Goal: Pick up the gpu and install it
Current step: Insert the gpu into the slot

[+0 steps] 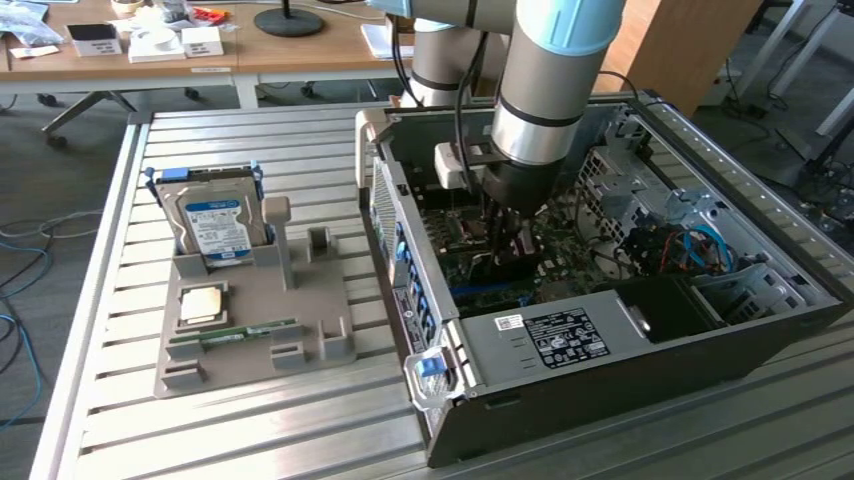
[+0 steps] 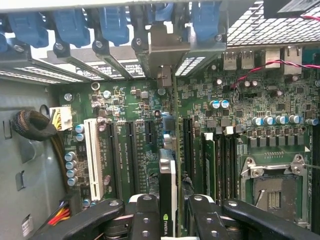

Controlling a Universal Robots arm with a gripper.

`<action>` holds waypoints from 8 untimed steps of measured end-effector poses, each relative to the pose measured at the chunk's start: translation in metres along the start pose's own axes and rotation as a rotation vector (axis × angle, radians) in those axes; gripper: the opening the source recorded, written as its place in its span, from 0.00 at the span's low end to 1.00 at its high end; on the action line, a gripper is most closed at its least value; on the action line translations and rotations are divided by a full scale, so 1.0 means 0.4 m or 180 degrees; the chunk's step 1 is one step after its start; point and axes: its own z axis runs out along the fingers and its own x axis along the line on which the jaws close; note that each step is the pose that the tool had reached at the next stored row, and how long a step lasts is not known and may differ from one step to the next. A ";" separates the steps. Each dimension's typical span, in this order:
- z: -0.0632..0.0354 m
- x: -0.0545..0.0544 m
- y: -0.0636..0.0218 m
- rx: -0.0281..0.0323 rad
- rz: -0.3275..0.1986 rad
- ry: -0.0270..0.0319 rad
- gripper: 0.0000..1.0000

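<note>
In the wrist view the gpu point(image 2: 168, 192) shows edge-on as a thin dark card with a green logo near my fingers. It stands upright over the long expansion slots of the green motherboard point(image 2: 125, 100). My gripper point(image 2: 170, 222) is shut on it, with one black finger point(image 2: 145, 220) on each side of the card. From the exterior view, my gripper point(image 1: 513, 238) reaches straight down into the open computer case point(image 1: 667, 345), low over the board. Whether the card's lower edge sits in a slot is hidden.
A grey parts holder point(image 1: 254, 350) on the slatted table, at the exterior view's left, carries a silver hard drive point(image 1: 218, 225), a processor point(image 1: 200, 303) and a green memory stick point(image 1: 248, 329). Inside the case are the power supply point(image 1: 561, 335), blue slot latches point(image 2: 75, 25) and an empty processor socket point(image 2: 272, 187).
</note>
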 end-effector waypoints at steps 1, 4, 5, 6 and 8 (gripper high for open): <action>0.000 0.000 0.000 0.0000 0.0002 0.0000 0.27; 0.000 0.000 0.000 0.0000 0.0005 0.0000 0.27; 0.001 0.000 0.000 0.0000 0.0007 0.0000 0.27; 0.002 0.000 0.000 0.0000 0.0011 -0.0001 0.27; 0.004 0.000 0.000 -0.0001 0.0019 0.0000 0.27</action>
